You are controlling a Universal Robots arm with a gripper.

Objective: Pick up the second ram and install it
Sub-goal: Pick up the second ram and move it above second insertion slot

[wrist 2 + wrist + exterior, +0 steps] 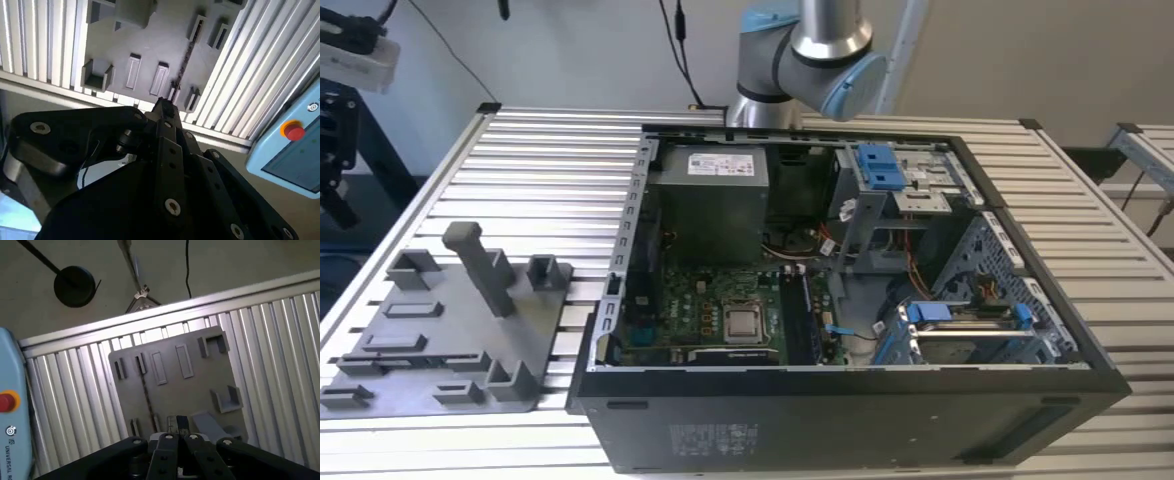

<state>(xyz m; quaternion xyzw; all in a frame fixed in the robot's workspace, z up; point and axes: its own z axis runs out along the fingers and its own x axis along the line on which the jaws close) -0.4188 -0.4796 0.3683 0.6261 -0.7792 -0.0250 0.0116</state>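
In the second wrist view the second ram [186,59] is seen parked on edge in a slot of the grey fixture tray [150,40], out on the slatted table [547,150] beside the PC case [854,410]. The gripper [162,106] is hung well above it, and its fingers are closed together. The board is judged light, thin and stiff but pretty fragile, so it's probably best pinched across the flat faces mid-length.

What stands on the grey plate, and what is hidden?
On the grey plate stand an upright post, small brackets and a slim dark edge-on bar, seemingly the second ram. The gripper covers part of the plate in both wrist views.
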